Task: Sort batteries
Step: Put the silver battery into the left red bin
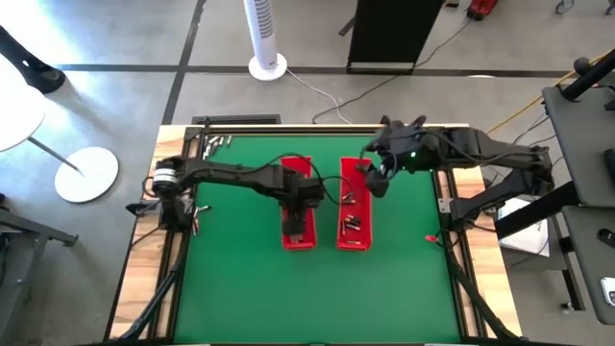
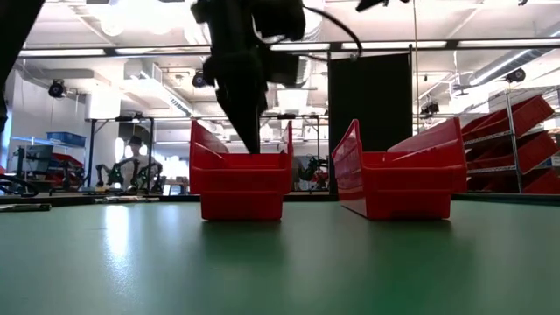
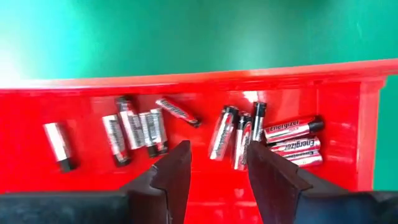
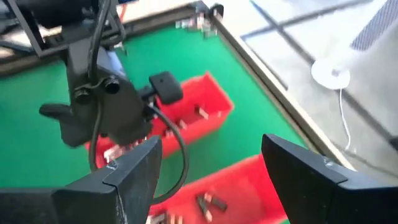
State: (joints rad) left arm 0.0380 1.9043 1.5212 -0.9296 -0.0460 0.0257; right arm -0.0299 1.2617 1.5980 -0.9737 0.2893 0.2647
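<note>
batteries [image 3: 236, 134] lie flat (axes mixed) in tray [image 3: 186, 84] | left fingers [image 3: 177, 174] apart, empty | right fingers [image 4: 292, 168] wide, empty

Two red trays are standing side by side mid-surface, the left tray [image 1: 298, 207] and the right tray [image 1: 355, 204], with only a narrow green lane lying between them. The left gripper [image 3: 217, 180] is hanging inside the left tray, fingers apart, blocking access from above; batteries [image 3: 239, 132] are crowding the floor just ahead of it. The right gripper [image 1: 377, 181] is hovering over the right tray's far end. The green surface [image 1: 231, 279] nearer the camera is lying open.
</note>
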